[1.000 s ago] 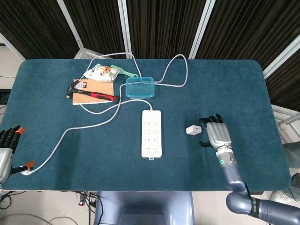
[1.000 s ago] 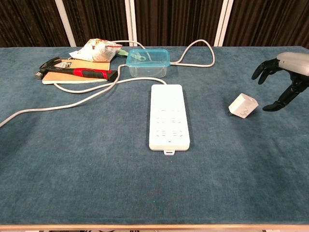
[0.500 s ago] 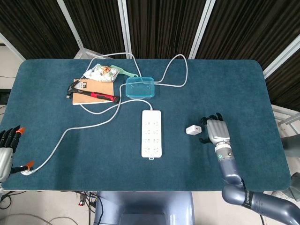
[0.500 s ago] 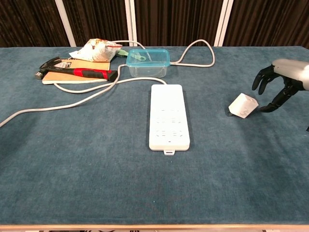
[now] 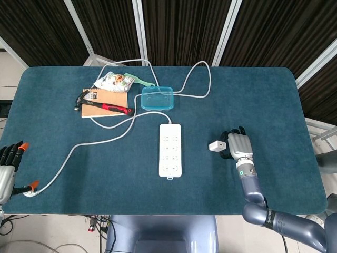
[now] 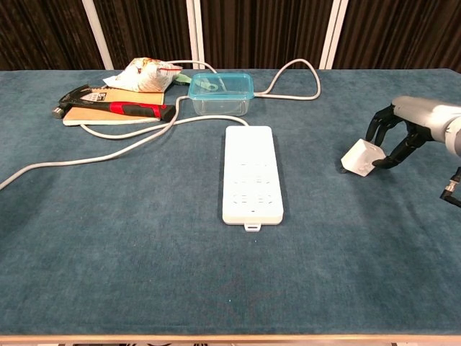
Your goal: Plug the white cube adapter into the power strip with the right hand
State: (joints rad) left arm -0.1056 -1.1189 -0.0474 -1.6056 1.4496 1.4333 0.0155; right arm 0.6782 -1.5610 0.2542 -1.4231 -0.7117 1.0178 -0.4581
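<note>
White adapter (image 6: 361, 157) sits on the bench (image 5: 274, 105), well right of the power strip (image 5: 170, 149). I have the right robot hand (image 5: 238, 145) cupped around it, fingertips touching, grip not yet firm, so I can lift it.

One power strip (image 5: 170, 149), one white cube adapter (image 5: 215, 146), one hammer (image 5: 103, 105) (red-handled), one plastic box (image 5: 157, 98), two hands (image 5: 239, 146).

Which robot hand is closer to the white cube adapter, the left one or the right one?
The right robot hand is closer: its fingers reach the white cube adapter. The left robot hand is far away at the table's left edge.
</note>
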